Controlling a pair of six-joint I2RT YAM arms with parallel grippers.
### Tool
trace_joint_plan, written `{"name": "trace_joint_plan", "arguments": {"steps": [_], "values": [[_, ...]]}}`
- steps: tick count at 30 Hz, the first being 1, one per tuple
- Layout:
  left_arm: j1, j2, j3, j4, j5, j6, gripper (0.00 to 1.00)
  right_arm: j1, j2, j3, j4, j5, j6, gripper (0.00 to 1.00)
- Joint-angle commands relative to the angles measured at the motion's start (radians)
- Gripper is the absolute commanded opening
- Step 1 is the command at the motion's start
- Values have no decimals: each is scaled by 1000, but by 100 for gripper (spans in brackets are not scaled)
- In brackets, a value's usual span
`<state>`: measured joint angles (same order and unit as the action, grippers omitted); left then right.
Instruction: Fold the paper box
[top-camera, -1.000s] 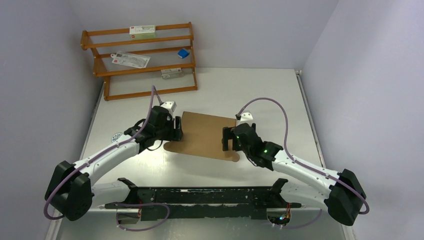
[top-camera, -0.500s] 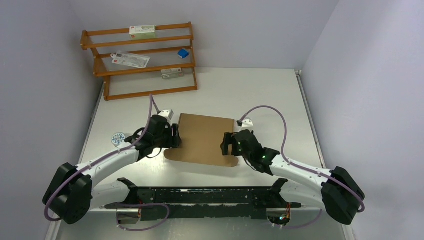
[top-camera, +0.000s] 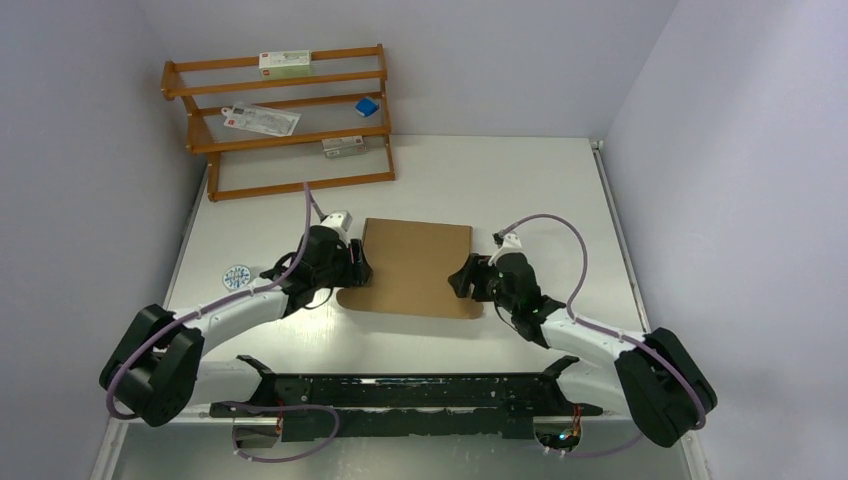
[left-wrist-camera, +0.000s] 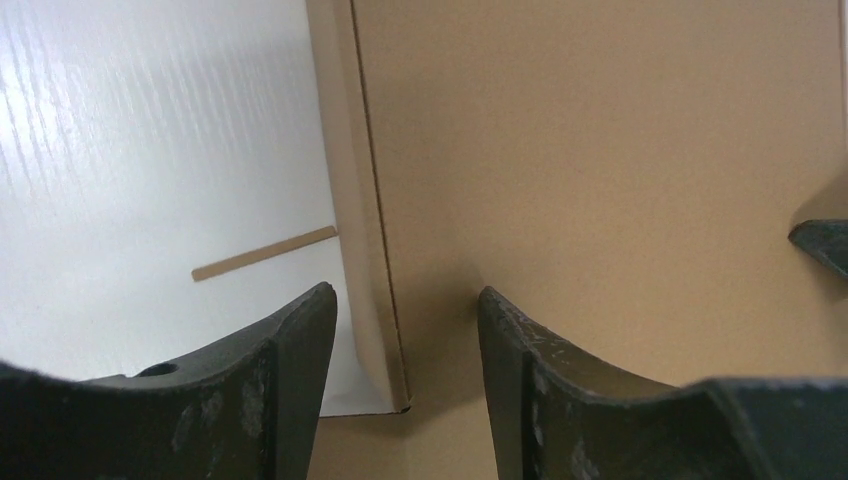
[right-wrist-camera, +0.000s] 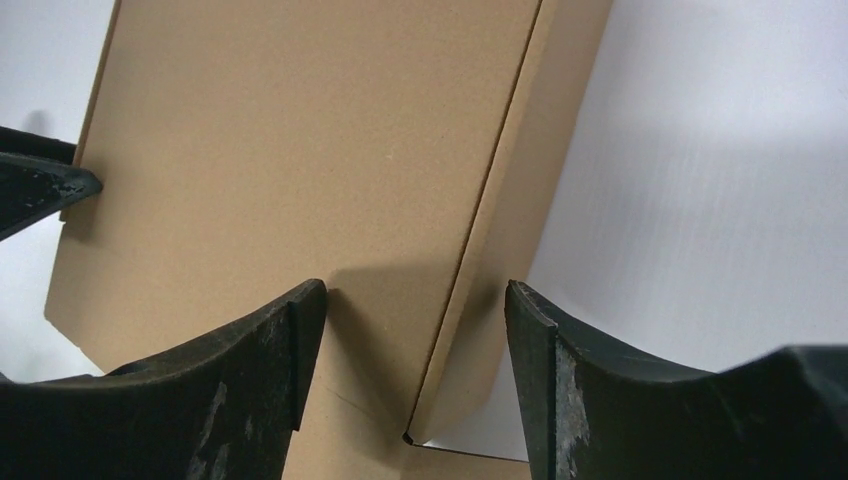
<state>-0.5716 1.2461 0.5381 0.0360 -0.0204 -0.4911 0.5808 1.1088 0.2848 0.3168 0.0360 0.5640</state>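
The paper box (top-camera: 415, 265) is a shallow brown cardboard box with side walls, lying on the white table between the two arms, with a rounded flap at its near edge. My left gripper (top-camera: 356, 268) sits at its left edge. In the left wrist view the jaws (left-wrist-camera: 405, 310) straddle the box's left side wall (left-wrist-camera: 365, 250), open, with white table showing between the outer finger and the wall. At the right edge is my right gripper (top-camera: 468, 278). Its jaws (right-wrist-camera: 415, 300) straddle the right side wall (right-wrist-camera: 500, 270), open, one finger over the top panel (right-wrist-camera: 300, 150).
An orange wooden rack (top-camera: 280, 120) stands at the back left and holds white cartons and a small blue item. A round sticker (top-camera: 237, 275) lies left of the left arm. Beside the box lies a thin cardboard strip (left-wrist-camera: 265, 253). A black frame (top-camera: 400, 390) runs along the near edge.
The box has turned square to the table and shifted slightly back. Both grippers have settled lower onto its side edges, and the right jaws have narrowed markedly, the left a little.
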Motion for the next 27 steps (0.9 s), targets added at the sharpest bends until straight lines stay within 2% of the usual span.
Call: {"name": "trace_joint_plan", "arguments": {"steps": [1,4,9,15,19,22,27], "values": [[16,35,41,104,10,-10,59,-38,69,23,89,-83,-31,69],[38,53,77,109,11,-4,60,-42,88,81,58,-47,-50,70],[69,17,103,76,24,-12,65,-41,44,181,-103,43,-133,82],[87,-137,95,-20,-34,-8,78,-20,-70,220,-245,-21,-253,89],[91,-273,102,-121,-74,-12,88,35,-138,253,-325,-31,-303,91],[92,-341,114,-209,-116,-9,91,71,-169,252,-331,-62,-343,94],[92,-427,98,-296,-140,-12,96,252,-123,316,-392,32,-445,96]]}}
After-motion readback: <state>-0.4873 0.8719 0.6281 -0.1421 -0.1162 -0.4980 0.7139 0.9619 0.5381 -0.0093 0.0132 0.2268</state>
